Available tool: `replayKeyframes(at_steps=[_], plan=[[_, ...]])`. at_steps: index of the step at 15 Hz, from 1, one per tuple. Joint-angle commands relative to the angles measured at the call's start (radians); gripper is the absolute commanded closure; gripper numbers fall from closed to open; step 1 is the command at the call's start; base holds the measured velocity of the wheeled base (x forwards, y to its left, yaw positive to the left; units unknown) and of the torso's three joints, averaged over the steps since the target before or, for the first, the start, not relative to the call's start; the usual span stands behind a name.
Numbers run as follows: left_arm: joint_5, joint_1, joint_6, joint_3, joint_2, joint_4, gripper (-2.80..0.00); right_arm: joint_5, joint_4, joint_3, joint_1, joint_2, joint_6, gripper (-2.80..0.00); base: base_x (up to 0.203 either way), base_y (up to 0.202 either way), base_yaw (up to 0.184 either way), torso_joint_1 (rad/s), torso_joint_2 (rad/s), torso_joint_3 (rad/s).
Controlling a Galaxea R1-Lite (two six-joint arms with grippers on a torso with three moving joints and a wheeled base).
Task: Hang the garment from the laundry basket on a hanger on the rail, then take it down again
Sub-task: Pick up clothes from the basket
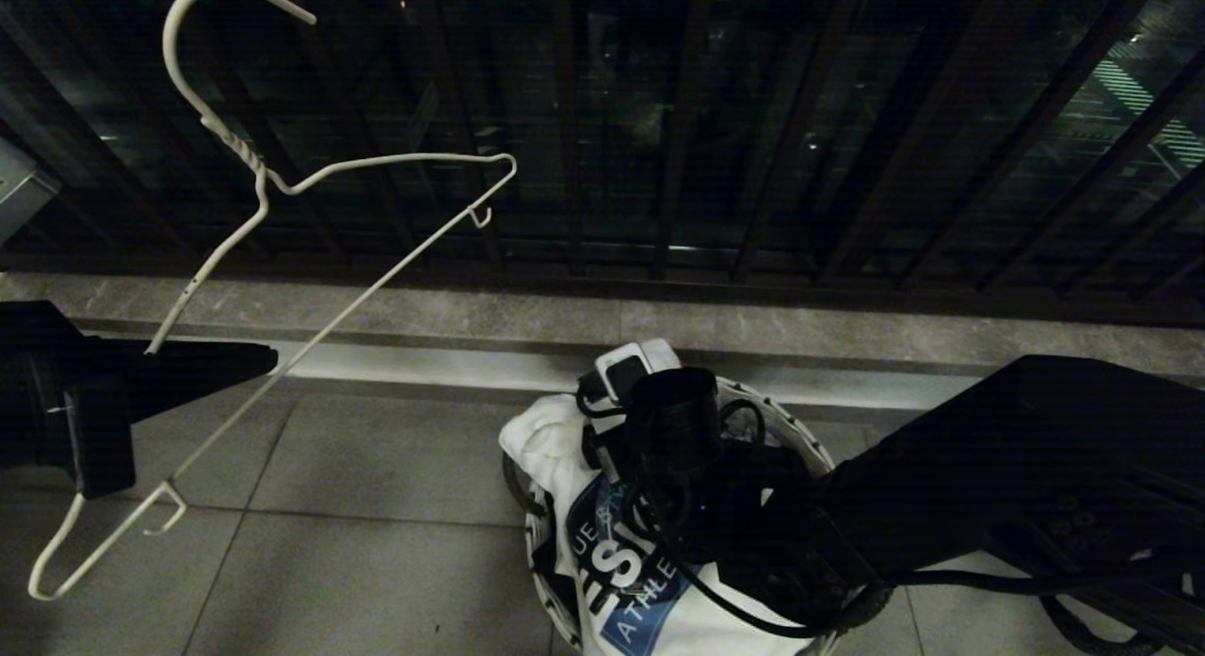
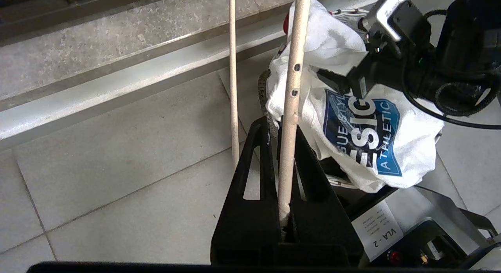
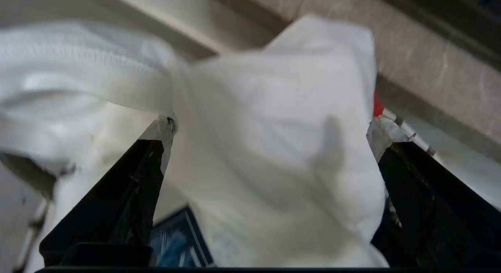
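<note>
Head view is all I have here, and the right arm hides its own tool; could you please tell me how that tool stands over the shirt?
Observer: The right tool is wide open, its fingers either side of a raised fold of the white printed T-shirt.
Operator: Thanks. Is the left tool truly gripping the hanger?
Observer: Yes, the left tool is shut on a side bar of the thin cream-white wire hanger.
Operator: Anything behind the shirt?
Observer: A small red patch shows by the shirt's edge; I cannot tell what it is.
</note>
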Motion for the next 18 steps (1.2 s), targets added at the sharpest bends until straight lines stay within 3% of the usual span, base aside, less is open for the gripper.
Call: replayKeyframes(at_steps=[1, 5, 11, 18], plan=[[-0.002, 0.0, 0.001, 0.0, 0.003, 0.001, 0.0, -0.003, -0.014, -0.024, 0.006, 0.011, -0.001, -2.8, 0.0, 0.0, 0.0, 0.0, 0.0, 0.0], [-0.004, -0.001, 0.004, 0.002, 0.007, 0.002, 0.0, -0.026, -0.106, -0.022, 0.033, 0.034, -0.011, -2.8, 0.0, 0.0, 0.0, 0.0, 0.0, 0.0], [-0.004, -0.001, 0.018, 0.011, 0.003, 0.001, 0.0, -0.044, -0.127, 0.018, 0.095, 0.029, -0.017, -2.8, 0.0, 0.0, 0.0, 0.0, 0.0, 0.0], [-0.004, -0.001, 0.019, 0.011, 0.003, 0.001, 0.0, -0.048, -0.135, -0.011, 0.095, 0.1, -0.084, -2.8, 0.0, 0.0, 0.0, 0.0, 0.0, 0.0]])
